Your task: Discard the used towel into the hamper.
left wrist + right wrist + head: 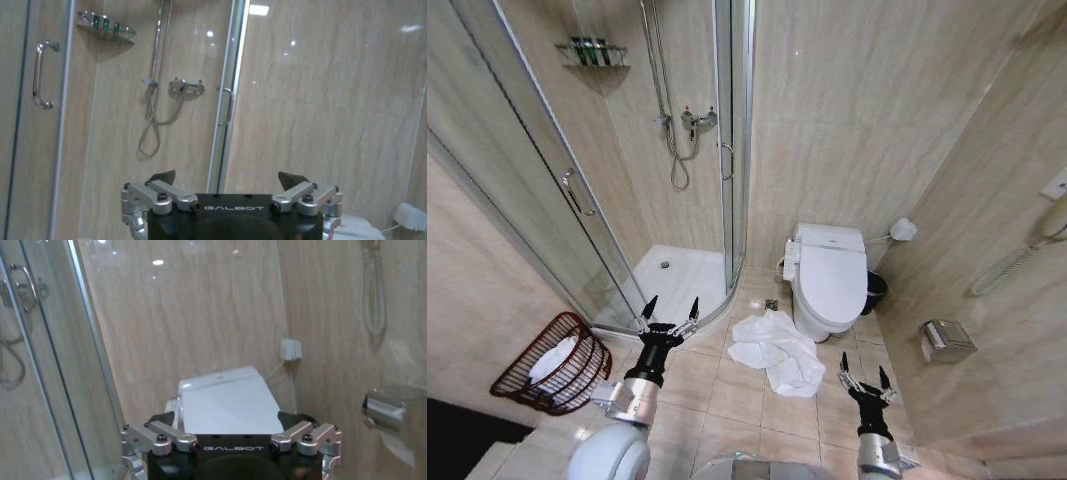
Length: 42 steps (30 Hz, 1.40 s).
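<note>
Two grippers, left [670,312] and right [863,376], raised and spread wide, holding nothing. Towel [777,350] crumpled on floor [717,395] beside toilet [830,275]; hamper [555,362] well apart, far left. Risk: pinching one loose fold, dragging or dropping the rest short.

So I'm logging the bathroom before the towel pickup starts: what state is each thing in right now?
Towel: crumpled on the floor tiles, beside the toilet, not held.
Hamper: standing upright, something white already inside.
Toilet: lid closed.
Shower door: slid open.
Left gripper: open, empty, raised above the floor.
Right gripper: open, empty.
</note>
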Tool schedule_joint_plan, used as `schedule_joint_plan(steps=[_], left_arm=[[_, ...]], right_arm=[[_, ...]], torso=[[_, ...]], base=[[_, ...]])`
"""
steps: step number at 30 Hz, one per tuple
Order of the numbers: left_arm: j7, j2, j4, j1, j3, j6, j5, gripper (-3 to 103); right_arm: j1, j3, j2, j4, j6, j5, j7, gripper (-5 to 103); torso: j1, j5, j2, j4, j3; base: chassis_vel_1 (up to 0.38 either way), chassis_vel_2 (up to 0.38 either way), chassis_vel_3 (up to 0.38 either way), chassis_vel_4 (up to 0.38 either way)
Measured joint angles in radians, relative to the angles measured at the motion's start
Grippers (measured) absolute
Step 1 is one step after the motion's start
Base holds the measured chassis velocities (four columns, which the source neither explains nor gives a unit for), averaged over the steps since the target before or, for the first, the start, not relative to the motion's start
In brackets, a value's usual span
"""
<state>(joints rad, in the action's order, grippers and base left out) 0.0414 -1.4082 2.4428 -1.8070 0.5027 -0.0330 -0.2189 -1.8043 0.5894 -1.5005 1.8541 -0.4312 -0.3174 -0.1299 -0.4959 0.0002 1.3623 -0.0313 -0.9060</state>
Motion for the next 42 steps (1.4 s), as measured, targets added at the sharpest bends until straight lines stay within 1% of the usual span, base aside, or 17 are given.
schedule_joint_plan(steps=[2,3,5,6,9,10,13,14,18,19,22,23,32,34,37,38,42], left_arm=[[0.0,0.0,0.0,0.0,0.0,0.0,0.0,100],[0.0,0.0,0.0,0.0,0.0,0.0,0.0,100],[0.0,0.0,0.0,0.0,0.0,0.0,0.0,100],[0.0,0.0,0.0,0.0,0.0,0.0,0.0,100],[0.0,0.0,0.0,0.0,0.0,0.0,0.0,100],[0.0,0.0,0.0,0.0,0.0,0.0,0.0,100],[0.0,0.0,0.0,0.0,0.0,0.0,0.0,100],[0.0,0.0,0.0,0.0,0.0,0.0,0.0,100],[0.0,0.0,0.0,0.0,0.0,0.0,0.0,100],[0.0,0.0,0.0,0.0,0.0,0.0,0.0,100],[0.0,0.0,0.0,0.0,0.0,0.0,0.0,100],[0.0,0.0,0.0,0.0,0.0,0.0,0.0,100],[0.0,0.0,0.0,0.0,0.0,0.0,0.0,100],[0.0,0.0,0.0,0.0,0.0,0.0,0.0,100],[0.0,0.0,0.0,0.0,0.0,0.0,0.0,100],[0.0,0.0,0.0,0.0,0.0,0.0,0.0,100],[0.0,0.0,0.0,0.0,0.0,0.0,0.0,100]], right_arm=[[-0.005,0.0,-0.001,-0.013,-0.004,-0.001,0.002,100],[-0.005,0.0,-0.001,-0.013,-0.004,-0.001,0.002,100],[-0.007,0.0,-0.005,-0.024,-0.011,-0.001,0.002,100],[-0.007,0.0,-0.005,-0.024,-0.011,-0.001,0.002,100],[-0.007,-0.002,-0.01,-0.034,-0.025,-0.001,-0.003,100],[-0.007,-0.002,-0.01,-0.034,-0.025,-0.001,-0.003,100],[-0.009,-0.006,-0.012,-0.039,-0.034,0.002,-0.004,100],[-0.009,-0.006,-0.012,-0.039,-0.034,0.002,-0.004,100],[-0.009,-0.007,-0.012,-0.04,-0.041,0.002,-0.005,100],[-0.009,-0.007,-0.012,-0.04,-0.041,0.002,-0.005,100],[-0.009,-0.006,-0.011,-0.039,-0.048,0.001,-0.006,100],[-0.009,-0.006,-0.011,-0.039,-0.048,0.001,-0.006,100],[-0.008,-0.007,-0.014,-0.041,-0.06,-0.004,-0.005,100],[-0.008,-0.008,-0.015,-0.041,-0.06,-0.004,-0.005,100],[-0.007,-0.009,-0.019,-0.041,-0.062,-0.004,-0.003,100],[-0.007,-0.009,-0.019,-0.041,-0.062,-0.004,-0.003,100],[-0.013,-0.013,-0.021,-0.03,-0.064,-0.004,-0.003,100]], torso=[[0.007,-0.0002,-0.015,0.0,0.008],[0.007,-0.0002,-0.015,0.0,0.008],[0.015,-0.0001,-0.032,0.0,0.018],[0.015,-0.0001,-0.032,0.0,0.018],[0.026,-0.0002,-0.057,0.0,0.031],[0.026,-0.0002,-0.057,0.0,0.031],[0.036,-0.0002,-0.08,0.0,0.044],[0.036,-0.0002,-0.08,0.0,0.044],[0.049,-0.0002,-0.107,-0.0001,0.059],[0.049,-0.0002,-0.107,-0.0001,0.059],[0.059,-0.0002,-0.128,-0.0001,0.07],[0.059,-0.0002,-0.128,-0.0001,0.07],[0.084,-0.0002,-0.182,0.0,0.099],[0.086,-0.0002,-0.187,-0.0001,0.101],[0.095,-0.0002,-0.207,-0.0001,0.113],[0.095,-0.0002,-0.207,-0.0001,0.113],[0.107,-0.0002,-0.235,0.0,0.128]], base=[[0.0,0.0,0.0,0.0],[0.0,0.0,0.0,0.0],[0.0,0.0,0.0,0.0],[0.0,0.0,0.0,0.0],[0.0,0.0,0.0,0.0],[0.0,0.0,0.0,0.0],[0.0,0.0,0.0,0.0],[0.0,0.0,0.0,0.0],[0.0,0.0,0.0,0.0],[0.0,0.0,0.0,0.0],[0.0,0.0,0.0,0.0],[0.0,0.0,0.0,0.0],[0.0,0.0,0.0,0.0],[0.0,0.0,0.0,0.0],[0.0,0.0,0.0,0.0],[0.0,0.0,0.0,0.0],[0.0,0.0,0.0,0.0]])
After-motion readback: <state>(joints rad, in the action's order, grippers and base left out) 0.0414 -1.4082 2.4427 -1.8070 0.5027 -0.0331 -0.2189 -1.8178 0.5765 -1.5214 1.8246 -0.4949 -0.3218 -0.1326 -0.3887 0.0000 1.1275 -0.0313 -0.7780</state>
